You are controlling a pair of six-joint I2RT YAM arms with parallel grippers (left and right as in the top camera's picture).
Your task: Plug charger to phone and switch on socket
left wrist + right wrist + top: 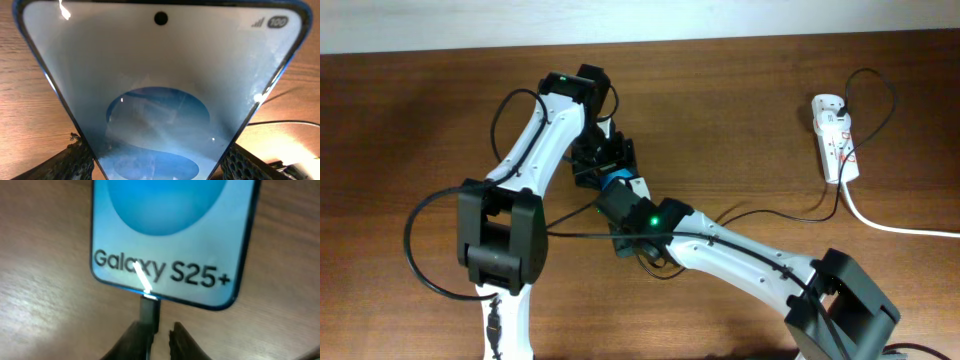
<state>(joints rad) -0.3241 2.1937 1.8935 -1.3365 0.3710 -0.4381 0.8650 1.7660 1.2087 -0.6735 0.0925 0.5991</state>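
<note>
The phone (621, 184) is held above the wooden table in my left gripper; only a patch of its blue screen shows from overhead. In the left wrist view the phone (160, 75) fills the frame, with my left gripper (155, 162) shut on its two long edges. In the right wrist view the phone (170, 240) reads "Galaxy S25+". The charger's black connector (149, 311) sits in the phone's bottom edge. My right gripper (159, 329) is just behind the connector, which rests against the left finger with a gap to the right finger. The black charger cable (790, 216) runs to the socket (833, 135).
The white power strip lies at the far right, and its thick white cord (900, 228) trails off the right edge. Both arms cross over the table's middle, the left arm (535, 140) from the bottom left and the right arm (740, 262) from the bottom right.
</note>
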